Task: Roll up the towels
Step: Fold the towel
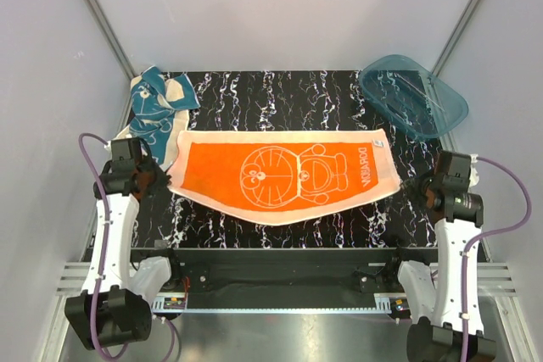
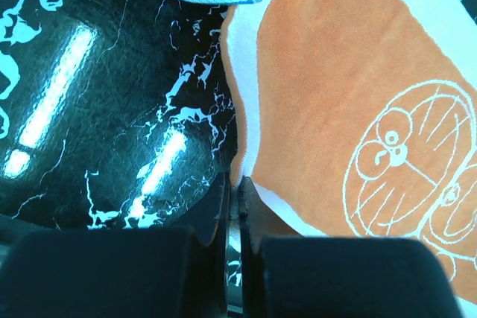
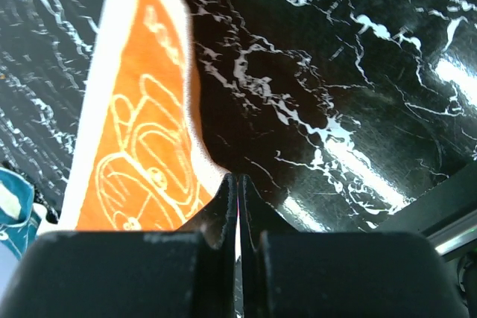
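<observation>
Long axis of orange towel (image 1: 284, 177) runs left-right between arms; left claw (image 2: 238, 188) pinched shut on left hem; right claw (image 3: 237, 180) closed, apparently nipping right hem.

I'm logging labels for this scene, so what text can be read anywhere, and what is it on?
On the orange towel, right end: one sideways line of cream capital letters, too small to read with certainty.
Nothing else carries readable text.

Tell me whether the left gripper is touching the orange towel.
Touching. The left wrist view shows the left gripper shut on the orange towel, whose cream border runs in between the closed fingertips.
</observation>
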Controlling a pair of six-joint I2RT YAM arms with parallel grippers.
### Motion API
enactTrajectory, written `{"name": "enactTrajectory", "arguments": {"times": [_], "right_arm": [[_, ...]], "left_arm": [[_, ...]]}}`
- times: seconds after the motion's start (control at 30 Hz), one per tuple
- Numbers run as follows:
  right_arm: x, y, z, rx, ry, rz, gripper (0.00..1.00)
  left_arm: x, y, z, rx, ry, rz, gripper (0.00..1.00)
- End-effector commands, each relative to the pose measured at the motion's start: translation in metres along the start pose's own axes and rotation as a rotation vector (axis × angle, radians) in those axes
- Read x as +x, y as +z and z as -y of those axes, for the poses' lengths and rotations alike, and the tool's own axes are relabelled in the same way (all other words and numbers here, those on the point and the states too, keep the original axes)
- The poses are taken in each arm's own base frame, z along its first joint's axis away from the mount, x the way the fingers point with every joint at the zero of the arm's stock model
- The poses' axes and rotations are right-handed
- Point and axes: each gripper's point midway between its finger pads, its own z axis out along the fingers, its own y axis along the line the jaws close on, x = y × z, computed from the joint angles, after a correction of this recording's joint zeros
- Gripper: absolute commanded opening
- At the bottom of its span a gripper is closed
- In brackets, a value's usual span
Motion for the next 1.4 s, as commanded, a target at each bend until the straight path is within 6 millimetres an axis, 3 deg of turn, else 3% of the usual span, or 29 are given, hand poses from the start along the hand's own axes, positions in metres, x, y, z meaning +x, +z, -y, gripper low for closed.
{"name": "enactTrajectory", "arguments": {"times": [0.0,0.07,0.27,0.53,0.57,0.6,0.67,0.7,0.77,0.8,0.87,1.07,1.37], "right_arm": [[-0.008,-0.012,-0.013,-0.025,-0.038,0.003,0.00],[-0.013,-0.005,-0.021,-0.021,-0.047,-0.019,0.00],[-0.032,0.025,-0.047,-0.038,-0.059,-0.015,0.00],[-0.062,0.087,-0.086,-0.042,-0.114,-0.047,0.00],[-0.064,0.093,-0.089,-0.038,-0.121,-0.059,0.00],[-0.063,0.106,-0.088,-0.014,-0.127,-0.083,0.00],[-0.073,0.113,-0.100,-0.026,-0.137,-0.074,0.00],[-0.074,0.124,-0.100,-0.013,-0.135,-0.082,0.00],[-0.084,0.130,-0.111,-0.020,-0.137,-0.070,0.00],[-0.083,0.141,-0.109,0.002,-0.136,-0.084,0.00],[-0.090,0.147,-0.118,-0.008,-0.134,-0.081,0.00],[-0.093,0.178,-0.127,0.003,-0.136,-0.121,0.00],[-0.089,0.211,-0.124,0.038,-0.126,-0.165,0.00]], "left_arm": [[-0.018,-0.023,0.014,0.048,0.002,0.056,0.00],[-0.030,-0.031,0.020,0.051,0.009,0.070,0.00],[-0.064,-0.028,0.039,0.054,0.005,0.077,0.00],[-0.117,0.020,0.072,0.044,-0.017,0.031,0.00],[-0.119,0.026,0.078,0.048,-0.008,0.019,0.00],[-0.116,0.045,0.076,0.016,0.007,-0.027,0.00],[-0.125,0.054,0.085,0.003,0.041,-0.039,0.00],[-0.122,0.071,0.082,-0.023,0.045,-0.078,0.00],[-0.132,0.080,0.088,-0.028,0.051,-0.083,0.00],[-0.129,0.095,0.084,-0.059,0.050,-0.117,0.00],[-0.138,0.102,0.090,-0.063,0.057,-0.109,0.00],[-0.135,0.133,0.090,-0.118,0.080,-0.165,0.00],[-0.138,0.170,0.082,-0.188,0.072,-0.188,0.00]]}}
